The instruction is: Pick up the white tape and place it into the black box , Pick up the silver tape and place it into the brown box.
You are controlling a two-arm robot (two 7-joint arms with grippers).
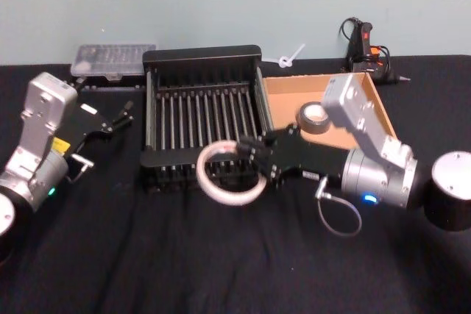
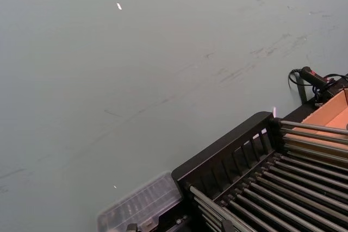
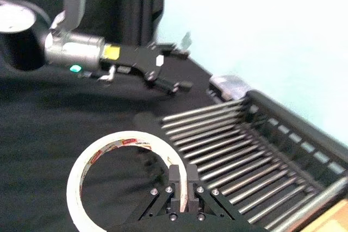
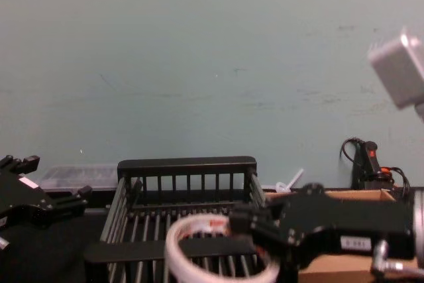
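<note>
White tape half-hidden by right hand.

Matt cardboard brown box, plastic black box

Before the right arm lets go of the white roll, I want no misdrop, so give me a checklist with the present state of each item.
1. Right gripper shut on the white tape: ok, its fingers pinch the ring's wall.
2. Tape fully over the black box: not ok, the ring straddles the front rim, part hanging outside.
3. Box floor free to receive it: ok, bare bars.
4. Silver tape already in the brown box: ok.
5. Left gripper out of the way: ok, open, left of the box.
6. Tape lifted off the cloth: ok, by the chest view.
</note>
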